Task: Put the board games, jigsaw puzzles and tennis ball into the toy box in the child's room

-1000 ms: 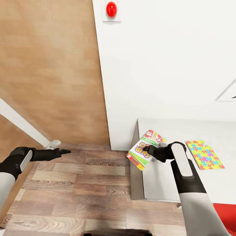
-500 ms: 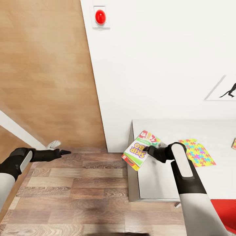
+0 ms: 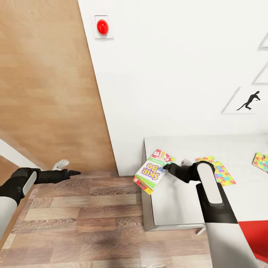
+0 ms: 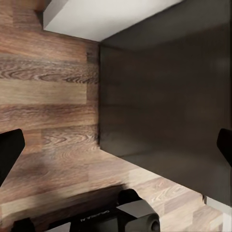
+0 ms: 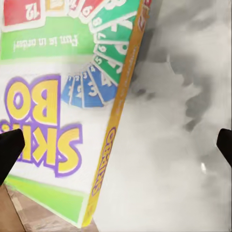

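In the head view the whole scene sits further left than a second ago: the red button [image 3: 102,26] on the wall and the near corner of the table [image 3: 175,203] have both slid that way, a sign that the camera has turned, not the things. At far left the left gripper [image 3: 73,172] hangs over the wood-plank floor [image 3: 85,212], pointing toward the table, in the same place within the picture as before; its tips look drawn together there, yet the left wrist view shows two dark fingers [image 4: 9,150] at opposite edges with floor between them, so it stands wide and holds nothing.

Next comes the Skip-Bo board game [image 3: 152,171], tilted, overhanging the table's left corner, with the right gripper [image 3: 167,168] at its edge. In the right wrist view the box [image 5: 63,106] lies beside the pale tabletop, and the fingers [image 5: 10,150] sit far apart at the frame's sides (whether they actually pinch the box, I cannot tell).

Right of the arm a jigsaw puzzle [image 3: 219,172] lies flat on the table. A second jigsaw puzzle [image 3: 261,162] has newly come into sight at the right edge, and a baseball-player silhouette picture [image 3: 248,100] shows fuller on the wall.
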`<state>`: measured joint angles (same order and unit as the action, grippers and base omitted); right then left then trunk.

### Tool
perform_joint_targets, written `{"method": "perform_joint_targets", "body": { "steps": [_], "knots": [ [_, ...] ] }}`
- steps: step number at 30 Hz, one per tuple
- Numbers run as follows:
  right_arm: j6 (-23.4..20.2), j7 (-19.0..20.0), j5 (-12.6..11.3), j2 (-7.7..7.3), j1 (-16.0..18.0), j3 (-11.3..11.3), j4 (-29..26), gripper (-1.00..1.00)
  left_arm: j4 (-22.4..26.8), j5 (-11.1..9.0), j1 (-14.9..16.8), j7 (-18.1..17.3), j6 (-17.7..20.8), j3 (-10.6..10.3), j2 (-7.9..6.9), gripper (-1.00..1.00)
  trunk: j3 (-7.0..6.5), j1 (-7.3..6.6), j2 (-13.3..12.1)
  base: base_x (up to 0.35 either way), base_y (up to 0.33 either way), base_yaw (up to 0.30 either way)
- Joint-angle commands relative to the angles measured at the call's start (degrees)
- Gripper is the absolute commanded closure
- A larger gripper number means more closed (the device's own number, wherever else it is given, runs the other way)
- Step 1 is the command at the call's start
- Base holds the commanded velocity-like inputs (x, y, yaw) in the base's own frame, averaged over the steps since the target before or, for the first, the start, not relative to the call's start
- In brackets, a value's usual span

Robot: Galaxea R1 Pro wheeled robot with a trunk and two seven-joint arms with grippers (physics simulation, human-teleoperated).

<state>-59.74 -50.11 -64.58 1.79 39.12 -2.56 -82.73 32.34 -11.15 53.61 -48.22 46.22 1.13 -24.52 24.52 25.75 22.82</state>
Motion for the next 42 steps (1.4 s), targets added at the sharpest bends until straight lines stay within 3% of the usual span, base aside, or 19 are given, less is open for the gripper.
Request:
{"method": "perform_joint_targets", "body": {
  "steps": [1,7,26,32,36,39,42],
  "knots": [
    [-0.3,-0.6,-0.5,0.05,0.0,-0.1,-0.6,-1.00,0.0,0.0,0.0,-0.2,0.3,0.1,0.00,-1.00,0.00,0.04,0.1,0.000,0.000,-0.118],
    [-0.3,-0.6,-0.5,0.05,0.0,0.1,-4.8,-1.00,0.0,0.0,0.0,-0.2,0.3,0.1,0.00,-1.00,-0.52,0.04,0.1,0.000,0.000,-0.118],
    [-0.3,-0.6,-0.7,0.19,0.2,0.4,-7.7,-1.00,0.0,-0.1,0.1,-4.6,1.2,0.3,-0.02,-1.00,-2.17,0.04,0.1,0.000,0.000,-0.118],
    [-0.3,-0.5,-3.5,0.28,0.2,1.9,-7.7,-1.00,-1.4,-0.2,0.4,-4.7,1.9,0.4,0.04,-1.00,-2.70,0.04,0.1,0.000,0.000,-0.118],
    [-0.3,-0.4,-6.2,0.21,0.3,2.4,-7.7,-1.00,-3.0,-0.2,0.6,-4.6,1.7,0.5,1.31,-1.00,-3.05,0.04,0.1,0.000,0.000,-0.117],
    [-0.3,-0.4,-6.7,0.17,0.3,2.6,-7.7,-1.00,-3.5,-0.2,0.7,-4.6,1.2,0.5,2.15,-1.00,-3.31,0.04,0.1,0.000,0.000,-0.111],
    [-0.3,-0.4,-6.9,0.13,0.3,2.6,-7.7,-1.00,-5.4,-0.2,0.7,-4.6,-1.2,0.5,3.93,-1.00,-3.57,0.04,0.1,0.000,0.000,-0.109]
  ]
}}
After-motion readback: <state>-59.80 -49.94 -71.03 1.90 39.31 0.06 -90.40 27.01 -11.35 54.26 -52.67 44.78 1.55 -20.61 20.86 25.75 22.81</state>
